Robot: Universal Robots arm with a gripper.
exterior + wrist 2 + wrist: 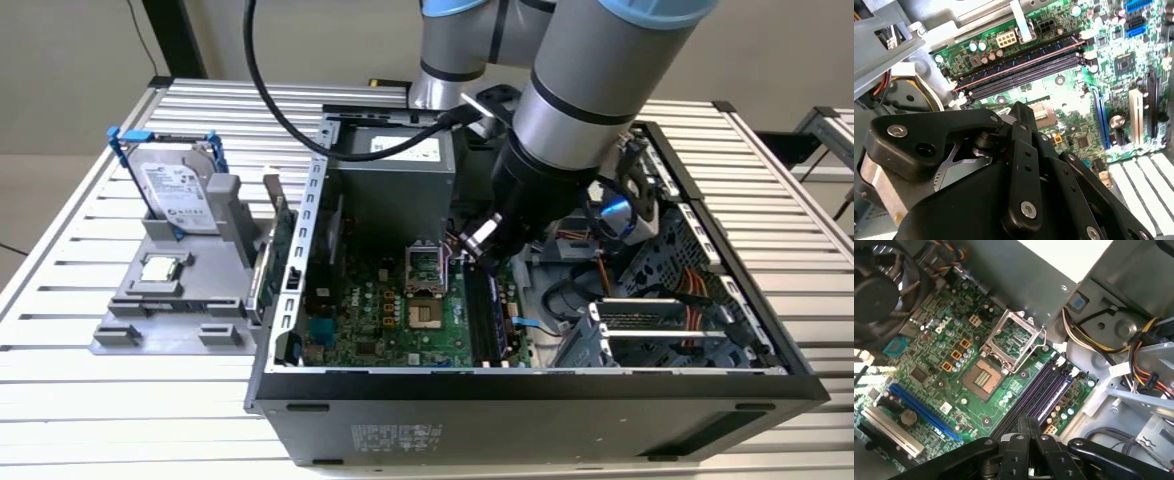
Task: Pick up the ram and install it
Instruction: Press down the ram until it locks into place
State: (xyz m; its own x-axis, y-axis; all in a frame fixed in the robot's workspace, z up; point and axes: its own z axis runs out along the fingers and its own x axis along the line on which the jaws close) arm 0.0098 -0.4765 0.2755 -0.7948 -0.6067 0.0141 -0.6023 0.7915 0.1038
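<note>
Spanning the whole scene, the slatted metal table (134, 420) carries an open computer case (534, 420) of dark sheet steel, lying on its side. The grey, smooth-skinned arm (587, 90) reaches down into it, over the glossy green motherboard (387, 310), which is crowded with small cans and sockets.

The black, bolted pincer (1029, 422) hangs just above the long, dark memory slots (1039, 390). Its fingers look clenched together, with nothing visible between them.

The ram (1019, 64) seems, as far as I can judge, to stand edge-up in one slot, showing as a thin pale line running its full length; whether it is fully seated I cannot tell.

The step in hand reads as seating the stick. Doing it well calls for:

- force straight down into the slot, not across it, since the board is thin and stiff
- pressure spread evenly along the edge, so that neither end rides high
- the small white end clips (1061, 360) left free to swing shut
</note>
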